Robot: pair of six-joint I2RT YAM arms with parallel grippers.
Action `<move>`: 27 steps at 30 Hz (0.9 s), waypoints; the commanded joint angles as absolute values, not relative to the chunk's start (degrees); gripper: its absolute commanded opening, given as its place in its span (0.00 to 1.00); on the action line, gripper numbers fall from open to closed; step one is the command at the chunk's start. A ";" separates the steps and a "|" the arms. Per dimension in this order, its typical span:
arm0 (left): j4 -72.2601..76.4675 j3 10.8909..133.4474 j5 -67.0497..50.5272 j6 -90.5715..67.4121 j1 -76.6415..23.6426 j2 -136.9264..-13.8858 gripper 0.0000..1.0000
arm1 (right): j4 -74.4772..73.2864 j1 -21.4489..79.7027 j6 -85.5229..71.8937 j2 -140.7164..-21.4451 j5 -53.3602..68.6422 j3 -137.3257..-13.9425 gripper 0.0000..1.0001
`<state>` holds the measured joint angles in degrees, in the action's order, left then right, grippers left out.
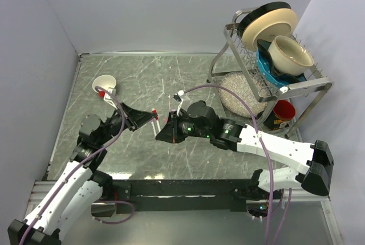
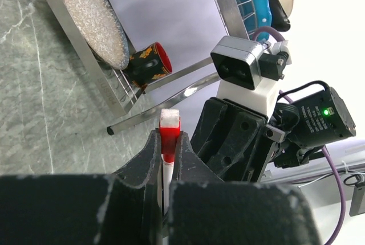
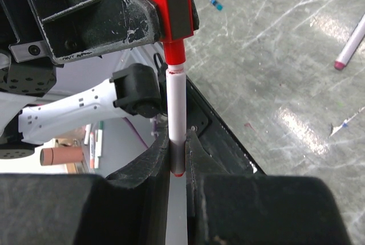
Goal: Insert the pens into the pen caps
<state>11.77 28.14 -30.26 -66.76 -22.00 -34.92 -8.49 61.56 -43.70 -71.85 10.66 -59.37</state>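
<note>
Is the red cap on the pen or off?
On, how fully cannot tell: the pen runs into the red cap in the left tool; the right tool holds the pen.

A grey marbled bench with pale lilac walls on three sides; a metal dish rack stands far right

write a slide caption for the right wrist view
Right end effector holds a white pen, its tip entering the red cap gripped by the left end effector.

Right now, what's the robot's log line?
left gripper: shut on red cap | right gripper: shut on white pen | pen tip: inside cap
</note>
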 commanded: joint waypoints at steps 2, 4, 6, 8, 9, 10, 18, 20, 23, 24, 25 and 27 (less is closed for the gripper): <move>10.99 26.10 -34.89 -67.24 -23.73 -32.00 0.01 | -6.06 59.51 -41.66 -72.42 6.86 -65.21 0.00; 9.68 26.10 -35.51 -66.27 -23.82 -31.55 0.01 | -6.41 58.37 -41.31 -72.60 6.94 -65.91 0.00; 6.87 26.28 -35.68 -65.04 -23.99 -31.46 0.01 | -6.59 57.22 -40.26 -72.77 7.21 -67.49 0.00; 7.03 25.67 -36.56 -65.21 -24.08 -31.55 0.01 | -5.37 56.87 -39.29 -72.77 6.42 -68.55 0.00; 8.08 24.36 -36.91 -67.30 -24.17 -31.47 0.01 | -4.93 56.43 -39.11 -73.03 6.07 -68.82 0.00; 12.09 23.21 -37.18 -69.24 -24.17 -31.20 0.01 | -4.83 56.16 -39.02 -73.99 6.33 -69.25 0.00; 6.51 23.91 -36.04 -67.41 -25.14 -30.15 0.01 | -4.05 54.49 -37.79 -75.76 5.54 -72.07 0.00; 10.77 22.25 -37.52 -70.64 -25.22 -29.54 0.01 | -2.03 53.79 -37.09 -75.67 5.80 -71.55 0.00; 14.93 18.90 -39.11 -75.22 -25.49 -29.01 0.01 | -0.80 53.61 -34.82 -75.85 5.45 -72.07 0.00; 13.90 18.98 -39.02 -75.23 -25.58 -28.92 0.01 | -0.53 53.70 -34.20 -75.41 4.93 -71.98 0.00; 12.32 19.33 -38.85 -74.89 -25.66 -28.92 0.01 | -0.18 53.70 -33.41 -75.15 4.40 -71.98 0.00; 7.85 20.12 -37.62 -72.87 -26.10 -28.04 0.01 | -0.09 53.70 -32.34 -74.71 3.34 -71.98 0.00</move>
